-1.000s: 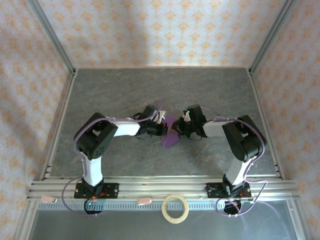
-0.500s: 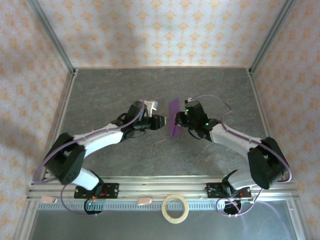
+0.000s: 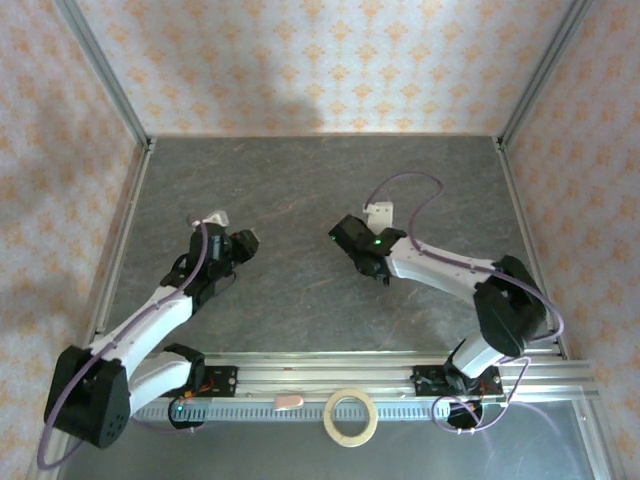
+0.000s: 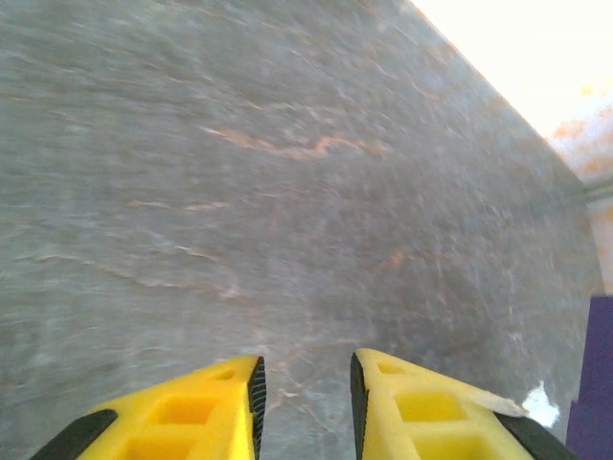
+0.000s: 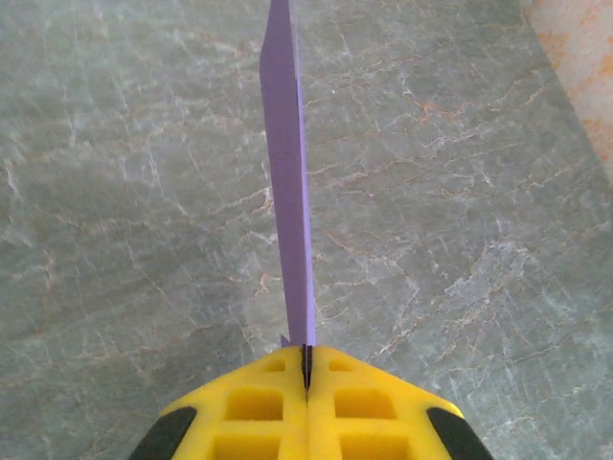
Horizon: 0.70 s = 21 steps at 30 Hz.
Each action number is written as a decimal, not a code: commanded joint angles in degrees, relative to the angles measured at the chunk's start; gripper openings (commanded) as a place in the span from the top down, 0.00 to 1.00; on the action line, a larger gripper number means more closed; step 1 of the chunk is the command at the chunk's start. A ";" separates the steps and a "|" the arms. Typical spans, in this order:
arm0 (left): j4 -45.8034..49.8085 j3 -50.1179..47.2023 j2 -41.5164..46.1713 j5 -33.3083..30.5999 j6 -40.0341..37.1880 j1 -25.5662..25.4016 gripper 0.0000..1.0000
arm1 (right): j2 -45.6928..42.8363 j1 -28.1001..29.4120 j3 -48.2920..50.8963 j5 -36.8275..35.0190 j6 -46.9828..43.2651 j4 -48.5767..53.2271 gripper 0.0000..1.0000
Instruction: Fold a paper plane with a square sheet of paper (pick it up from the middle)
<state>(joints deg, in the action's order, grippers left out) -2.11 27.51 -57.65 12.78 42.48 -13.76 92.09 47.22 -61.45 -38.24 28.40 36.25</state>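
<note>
Over the grey stone desk (image 3: 300, 180), your right pincer (image 5: 306, 369) pinches the flimsy, crease-prone purple folded paper (image 5: 287, 192) at its bottom edge; the left pincer (image 4: 304, 393) is narrowly parted and empty.

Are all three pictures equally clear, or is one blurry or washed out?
Left wrist view: table smeared, upper right corner blown out white. Right wrist view: sharp, purple paper and table veins crisp. Top view: even light, faint shadows on the wallpaper.
</note>
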 commanded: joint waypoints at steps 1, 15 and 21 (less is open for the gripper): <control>3.72 -2.46 4.68 -1.76 2.08 3.38 0.67 | 6.69 3.00 -3.68 -5.62 4.90 5.46 1.00; 11.59 -2.81 15.49 -1.89 0.59 5.50 0.59 | 18.81 9.47 -16.33 25.19 0.78 -7.00 0.66; 1.96 -4.36 11.28 12.54 -0.52 5.50 0.57 | 3.02 1.97 -3.34 45.92 -0.38 -23.26 0.42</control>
<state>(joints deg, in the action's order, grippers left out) 5.54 24.27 -44.91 17.10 43.03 -8.82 104.03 54.19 -70.08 -5.61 28.75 22.65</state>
